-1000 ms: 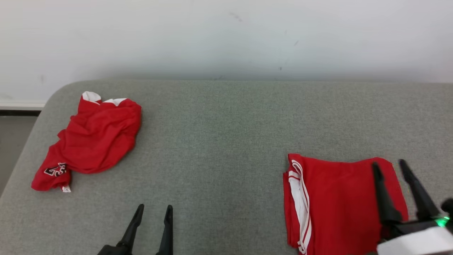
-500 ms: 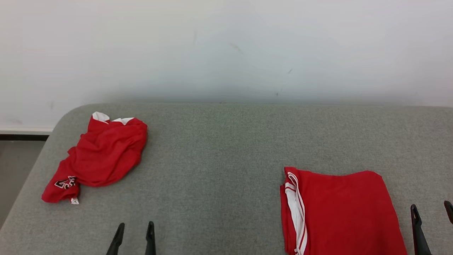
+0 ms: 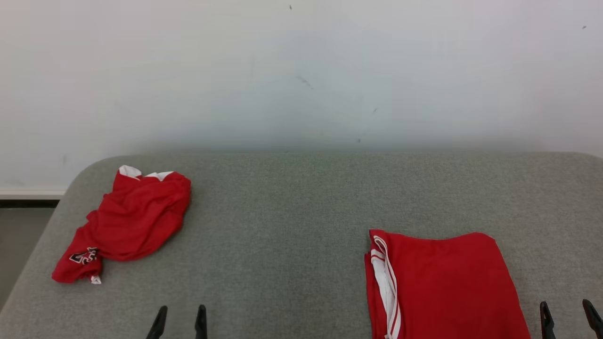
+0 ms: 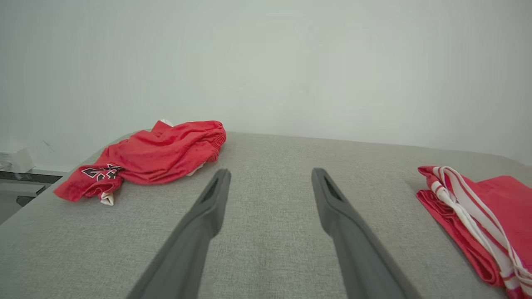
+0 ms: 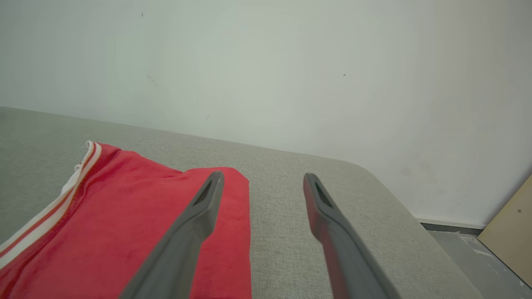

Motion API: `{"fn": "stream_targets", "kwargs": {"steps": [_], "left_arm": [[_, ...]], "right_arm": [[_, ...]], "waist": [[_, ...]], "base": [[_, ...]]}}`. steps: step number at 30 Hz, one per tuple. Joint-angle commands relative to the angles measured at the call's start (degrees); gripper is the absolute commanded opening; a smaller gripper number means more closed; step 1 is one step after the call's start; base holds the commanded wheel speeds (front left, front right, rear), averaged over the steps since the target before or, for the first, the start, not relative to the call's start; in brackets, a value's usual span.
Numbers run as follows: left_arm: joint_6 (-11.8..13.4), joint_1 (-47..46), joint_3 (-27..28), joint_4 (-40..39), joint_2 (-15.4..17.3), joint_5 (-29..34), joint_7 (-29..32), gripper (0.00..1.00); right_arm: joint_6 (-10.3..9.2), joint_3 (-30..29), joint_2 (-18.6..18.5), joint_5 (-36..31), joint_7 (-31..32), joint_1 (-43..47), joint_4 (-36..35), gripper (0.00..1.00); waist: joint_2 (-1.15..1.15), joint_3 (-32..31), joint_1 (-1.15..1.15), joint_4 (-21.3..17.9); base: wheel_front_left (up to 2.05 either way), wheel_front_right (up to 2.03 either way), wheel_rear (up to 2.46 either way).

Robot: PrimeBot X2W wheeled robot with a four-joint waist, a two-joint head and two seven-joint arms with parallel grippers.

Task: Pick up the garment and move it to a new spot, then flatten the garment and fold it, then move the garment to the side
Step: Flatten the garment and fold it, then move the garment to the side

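– On the grey padded table (image 3: 292,202), down at four o'clock in the head view, that's the folded garment (image 3: 443,287), isn't it? Why is it parked there?

– It is. Red, squared up, with its white-striped edge turned towards nine o'clock. It lies flat near the table's right side, which I read as the set-aside spot: folded and out of the working middle.

– And the right gripper (image 3: 565,303)?

– At five o'clock, just beside the garment's right edge, fingers spread wide and holding nothing. In its wrist view one finger crosses in front of the red cloth. I cannot tell whether it touches, but nothing sits between the fingers.

– The left gripper (image 3: 182,308)?

– At seven o'clock, jaws equally wide apart, empty, over bare table. Its fingers point towards twelve, and the crumpled garment (image 3: 125,221) lies off at ten o'clock, well apart from them.

– Why is that one bunched up?

– It looks unhandled: a heap near the table's left corner, with a printed hem trailing towards eight o'clock. My guess is that both grippers are open and low because one piece is finished. That heap would be next, to be picked up and brought to the middle, where there is room to flatten it.
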Motion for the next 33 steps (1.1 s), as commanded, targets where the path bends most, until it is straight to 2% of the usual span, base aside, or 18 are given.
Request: {"fn": "stream_targets", "kwargs": {"steps": [1,12,17,19,23,28,31,33], "left_arm": [[-0.1,0.5,0.0,0.0,0.2,0.5,0.0,1.0],[0.2,1.0,-0.8,0.0,0.2,-0.3,0.0,1.0],[0.3,0.9,-0.7,-0.4,0.2,-0.7,0.0,1.0],[0.3,0.8,-0.9,-0.5,0.2,-0.8,0.0,1.0],[0.0,0.3,-1.4,-0.5,0.2,-0.4,0.0,1.0],[-0.8,-1.3,-1.7,-0.2,0.2,0.8,0.0,1.0],[-1.5,-2.6,-1.6,-0.2,0.2,1.6,0.0,1.0],[-2.0,-3.4,-1.6,0.1,0.2,2.0,0.0,1.0]], "right_arm": [[-0.13,0.3,0.0,-0.6,-0.1,0.5,0.4,1.0],[-0.13,1.0,-0.2,-0.2,-0.1,-0.4,0.9,1.0],[-0.13,0.5,0.9,5.1,-0.2,-2.9,3.3,1.0],[-0.13,1.3,0.1,9.0,-0.1,-4.8,5.6,1.0],[-0.14,4.7,-4.4,20.5,10.5,-9.6,9.3,1.0],[-0.12,12.8,-14.1,31.6,26.4,-13.9,9.6,1.0],[-0.12,15.8,-18.1,36.5,32.1,-16.9,10.2,1.0],[-0.12,17.2,-19.5,39.7,34.3,-18.8,11.5,1.0]], "waist": [[0.0,0.0,0.0,-0.1],[0.0,0.4,0.0,0.3],[0.0,1.1,0.0,0.0],[0.0,1.4,0.0,-0.2],[0.0,2.5,0.0,-0.7],[0.0,5.2,0.0,-0.5],[0.0,8.0,0.0,0.0],[0.0,9.3,0.0,0.5]], "base": [[0.0,0.0,0.0],[0.0,0.0,0.0],[0.0,0.0,0.0],[0.0,0.0,0.0],[0.0,0.0,0.0],[0.0,0.0,0.0],[0.0,0.0,0.0],[0.0,0.0,0.0]]}}
